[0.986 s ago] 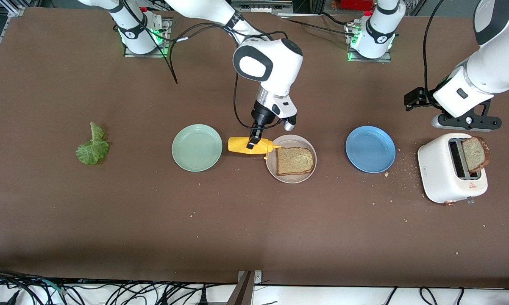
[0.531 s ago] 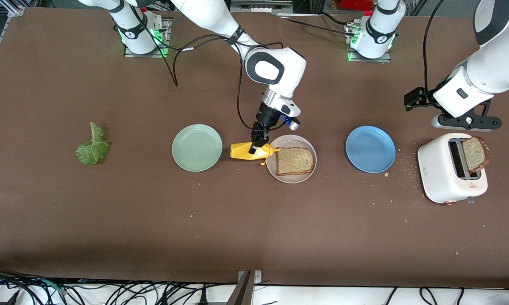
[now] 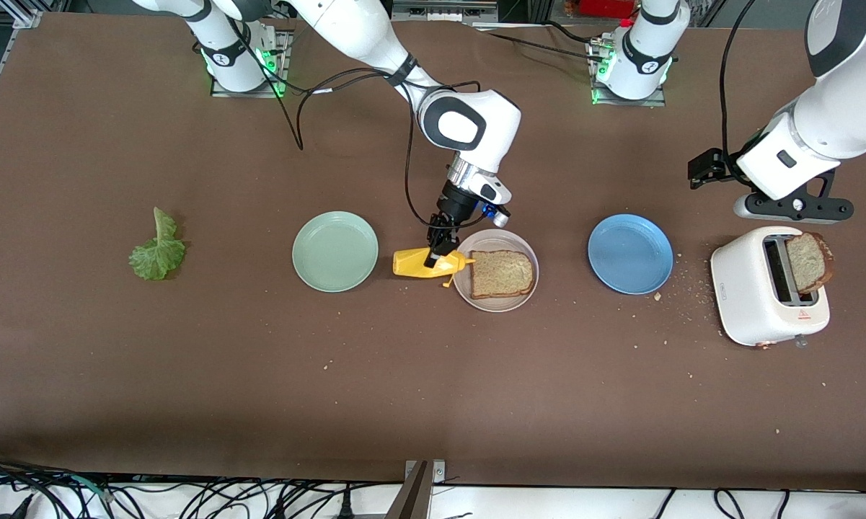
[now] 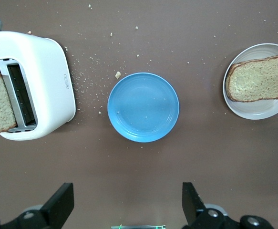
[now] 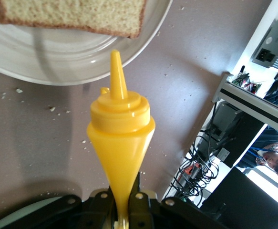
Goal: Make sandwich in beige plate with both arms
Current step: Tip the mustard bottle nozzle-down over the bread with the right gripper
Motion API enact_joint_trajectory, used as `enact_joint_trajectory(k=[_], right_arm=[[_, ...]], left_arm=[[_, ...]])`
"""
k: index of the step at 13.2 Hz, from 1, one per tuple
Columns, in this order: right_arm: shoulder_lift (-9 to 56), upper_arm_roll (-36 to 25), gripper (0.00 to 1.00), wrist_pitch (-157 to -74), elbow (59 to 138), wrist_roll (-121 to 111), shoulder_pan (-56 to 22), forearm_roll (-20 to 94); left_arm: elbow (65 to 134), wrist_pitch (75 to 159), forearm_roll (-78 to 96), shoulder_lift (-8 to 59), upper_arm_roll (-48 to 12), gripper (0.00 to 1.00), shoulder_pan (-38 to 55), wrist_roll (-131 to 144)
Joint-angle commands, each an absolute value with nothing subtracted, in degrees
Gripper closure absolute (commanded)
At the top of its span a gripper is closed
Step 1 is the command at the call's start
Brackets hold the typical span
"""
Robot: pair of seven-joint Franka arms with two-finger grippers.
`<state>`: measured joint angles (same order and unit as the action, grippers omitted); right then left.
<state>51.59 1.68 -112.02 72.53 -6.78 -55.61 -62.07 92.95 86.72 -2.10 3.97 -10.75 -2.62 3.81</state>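
The beige plate [image 3: 495, 297] sits mid-table with one toast slice [image 3: 502, 274] on it; both show in the left wrist view, plate [image 4: 258, 109] and toast [image 4: 254, 78], and the right wrist view, plate [image 5: 57, 59] and toast [image 5: 72, 14]. My right gripper [image 3: 433, 258] is shut on a yellow squeeze bottle [image 3: 412, 262] [image 5: 122, 143], squeezed thin between the jaws, nozzle pointing at the plate. A second toast slice [image 3: 807, 261] sticks out of the white toaster [image 3: 761, 295]. A lettuce leaf [image 3: 158, 249] lies at the right arm's end. My left gripper [image 4: 127, 207] is open and hangs above the table by the toaster.
A mint-green plate [image 3: 335, 251] lies beside the bottle, toward the right arm's end. A blue plate [image 3: 630, 253] lies between the beige plate and the toaster. Crumbs are scattered around the toaster and blue plate.
My right gripper has swung the yellow bottle lower and slightly nearer the front camera, nozzle now by the beige plate's rim. The left arm has not moved.
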Motion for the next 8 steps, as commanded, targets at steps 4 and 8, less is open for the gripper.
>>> enact_joint_trajectory(k=[4,8], right_arm=[[47.3,1.3,1.0,-110.5,66.7,-16.9,-49.8,-46.0],[40.4,1.5,1.0,-110.6,66.7,-30.3,-40.7,-25.8]], left_arm=[[93.7,86.4,-1.5,2.9,-11.1,0.0,-3.2,3.3],[93.7,86.4,-1.5,2.9,-11.1,0.0,-3.3,3.3]])
